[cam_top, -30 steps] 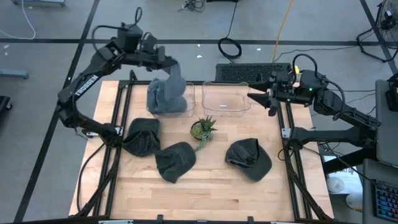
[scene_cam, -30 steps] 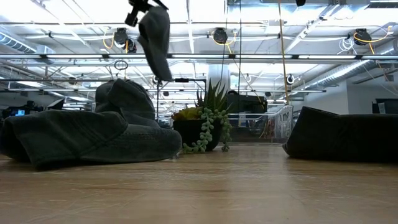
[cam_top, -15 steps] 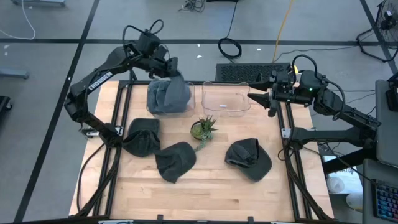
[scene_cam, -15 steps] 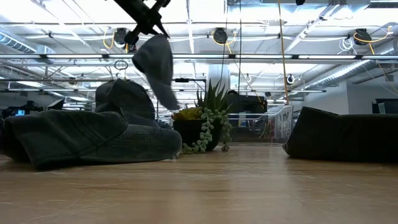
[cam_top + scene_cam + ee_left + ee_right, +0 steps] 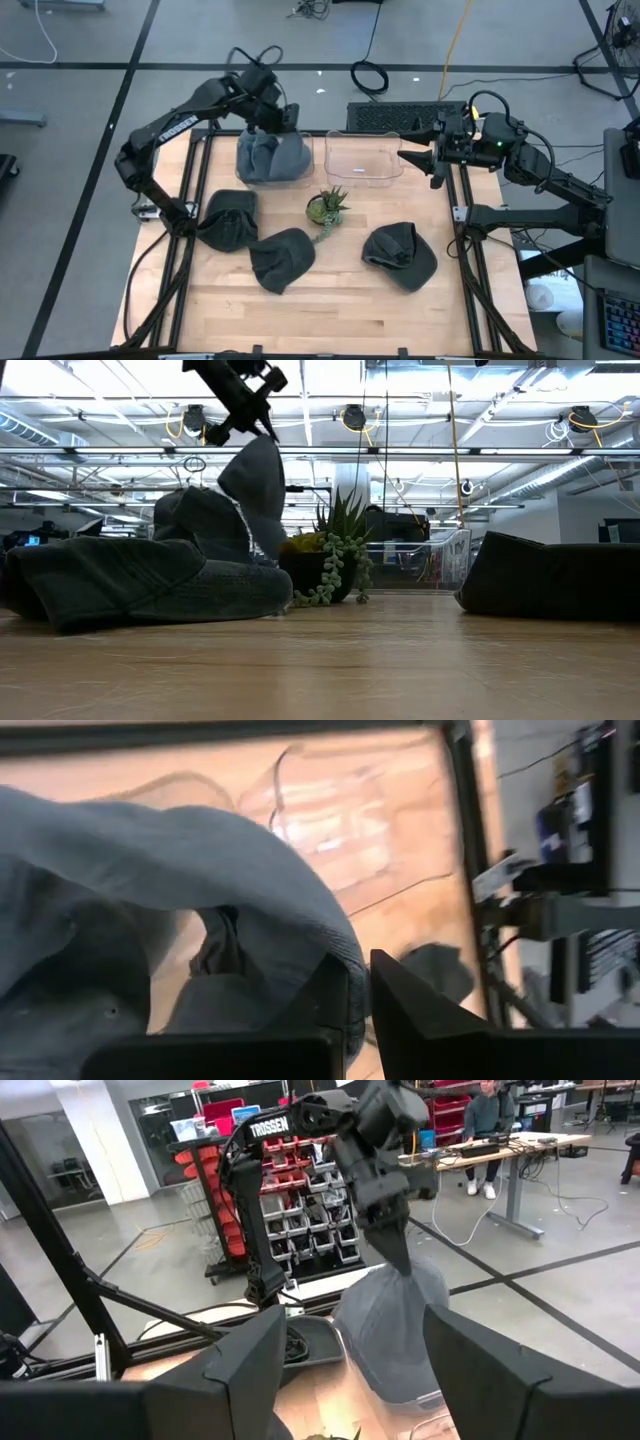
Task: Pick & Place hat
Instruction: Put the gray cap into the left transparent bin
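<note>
A grey hat (image 5: 272,158) hangs from my left gripper (image 5: 277,117) and sits low inside the left clear bin (image 5: 309,145) at the table's far side. In the low view it droops below the gripper (image 5: 247,405) as a limp grey hat (image 5: 256,488). My left gripper (image 5: 358,992) is shut on it. My right gripper (image 5: 404,155) is open, level at the right end of the right clear bin (image 5: 364,170); its own view (image 5: 345,1380) shows the held grey hat (image 5: 395,1330). Three dark hats (image 5: 228,218) (image 5: 281,258) (image 5: 400,255) rest on the table. My left gripper pinches the grey hat between its two fingers (image 5: 330,995) at an edge of the cloth (image 5: 345,960), coming from above and pointing down. The hat hangs stretched out below the fingers, its lower part (image 5: 268,170) inside the left bin.
A small potted plant (image 5: 326,206) stands mid-table between the bins and the dark hats. A keyboard (image 5: 392,115) lies beyond the far edge. The near edge of the wooden table (image 5: 340,310) is bare. One person is at a desk far off in the right wrist view.
My left gripper has moved down and a little toward the table's right, over the left bin. The grey hat, which hung high and stretched out, has been lowered into the bin and still hangs stretched out.
</note>
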